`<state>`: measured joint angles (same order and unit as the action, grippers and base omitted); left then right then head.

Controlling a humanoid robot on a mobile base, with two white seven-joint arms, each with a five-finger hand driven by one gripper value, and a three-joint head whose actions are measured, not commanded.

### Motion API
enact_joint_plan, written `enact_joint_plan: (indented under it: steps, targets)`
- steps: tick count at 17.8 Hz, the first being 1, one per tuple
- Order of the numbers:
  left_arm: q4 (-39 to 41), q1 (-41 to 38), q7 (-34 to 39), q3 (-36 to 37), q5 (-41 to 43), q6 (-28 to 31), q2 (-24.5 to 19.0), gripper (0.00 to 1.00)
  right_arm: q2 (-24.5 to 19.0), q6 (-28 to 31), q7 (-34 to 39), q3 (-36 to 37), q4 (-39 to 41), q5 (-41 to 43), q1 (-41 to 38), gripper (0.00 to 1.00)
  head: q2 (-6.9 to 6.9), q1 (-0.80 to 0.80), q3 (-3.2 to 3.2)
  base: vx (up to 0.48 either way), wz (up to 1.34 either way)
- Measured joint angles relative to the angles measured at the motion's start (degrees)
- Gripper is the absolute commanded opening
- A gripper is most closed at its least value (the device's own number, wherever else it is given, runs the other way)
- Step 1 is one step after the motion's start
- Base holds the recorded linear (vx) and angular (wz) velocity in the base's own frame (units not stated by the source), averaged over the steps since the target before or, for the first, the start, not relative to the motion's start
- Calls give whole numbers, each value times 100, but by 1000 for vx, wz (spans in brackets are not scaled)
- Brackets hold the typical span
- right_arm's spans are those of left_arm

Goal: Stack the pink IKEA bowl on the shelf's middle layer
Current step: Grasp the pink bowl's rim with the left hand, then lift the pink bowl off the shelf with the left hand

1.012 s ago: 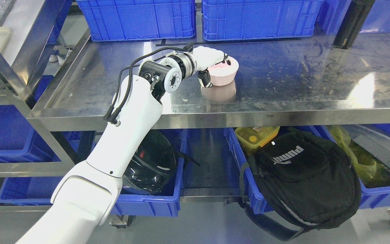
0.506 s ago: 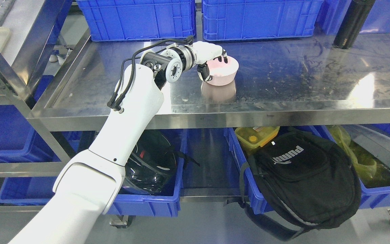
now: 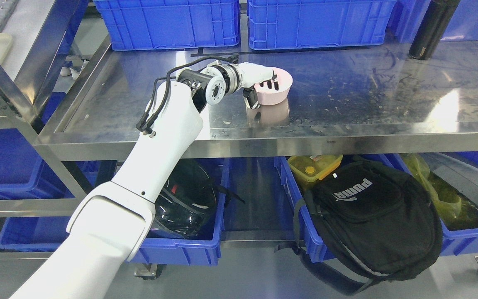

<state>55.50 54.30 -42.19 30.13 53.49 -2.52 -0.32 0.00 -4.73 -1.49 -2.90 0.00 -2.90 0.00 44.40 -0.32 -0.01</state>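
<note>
A pink bowl (image 3: 276, 92) sits on the steel shelf (image 3: 367, 95), left of its middle, with its reflection just below it. My left hand (image 3: 260, 90) reaches in from the left and grips the bowl's near-left rim. Its fingers (image 3: 270, 84) hang inside the bowl and the thumb (image 3: 250, 99) presses on the outer wall. I cannot tell whether the bowl rests on the steel or is barely raised. No other pink bowl shows on this layer.
Two blue crates (image 3: 172, 23) (image 3: 318, 20) line the back of the shelf, and a black bottle (image 3: 432, 29) stands at the back right. Below, blue bins hold a black helmet (image 3: 187, 199), a yellow box (image 3: 313, 166) and a black backpack (image 3: 376, 216).
The left hand has dropped from lying over the bowl's top, so its fingers now dip inside the rim. The forearm has swung slightly up and back. The bowl has stayed in place.
</note>
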Motion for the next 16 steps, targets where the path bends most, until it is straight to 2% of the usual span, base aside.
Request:
enact_joint_plan:
  steps: [5,12,16]
  targets:
    - [-148,16,111,72,-45,-232,12,11,0,0,0,0,0,0,0,100,0,0,0,0,0]
    - [-264,17,198,-177,-76,-799,22,7,0,0,0,0,0,0,0,100,0,0,0,0,0]
    - [-151,2,465,-538,-104,-1523,26,8,0,0,0,0,0,0,0,100,0,0,0,0,0]
